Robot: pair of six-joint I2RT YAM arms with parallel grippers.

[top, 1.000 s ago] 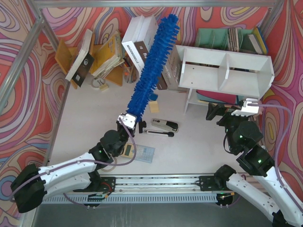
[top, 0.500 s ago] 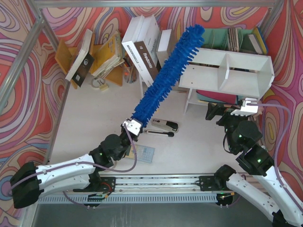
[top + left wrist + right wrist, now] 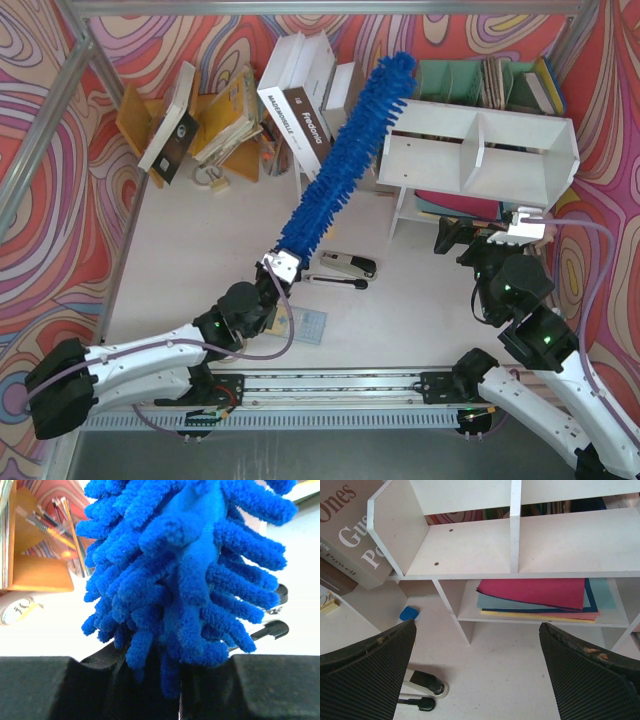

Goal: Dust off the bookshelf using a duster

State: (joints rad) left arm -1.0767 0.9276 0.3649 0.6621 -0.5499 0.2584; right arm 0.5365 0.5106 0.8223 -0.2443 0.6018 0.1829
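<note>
**Inspector:** Which tool is carrying the duster, and how is it gripping?

**Operator:** My left gripper [image 3: 283, 268] is clamping tight on the base of the duster [image 3: 345, 160]; in the left wrist view the blue pile is spilling over my jaws, so the handle itself is hiding from me. My right gripper [image 3: 458, 240] is standing wide apart and is carrying nothing.

**Inspector:** Where is the bookshelf lying from the brush?

**Operator:** The bookshelf [image 3: 430, 150] is sitting at the far right of the table, its long axis running left to right, with 1 divider [image 3: 478, 140] splitting the 2 upper compartments. The duster's long axis is slanting away from me and to the right; its tip is reaching the shelf's left end, near the top edge. I cannot tell whether the pile is touching the board.

**Inspector:** Which arm is nearer?

**Operator:** My right gripper is hovering just in front of the shelf and facing both compartments, but my left is doing the dusting. I am judging that the brush is needing to swing further right, along the shelf's length; I am rating the books [image 3: 300, 100] leaning just left of it as the main risk.
</note>
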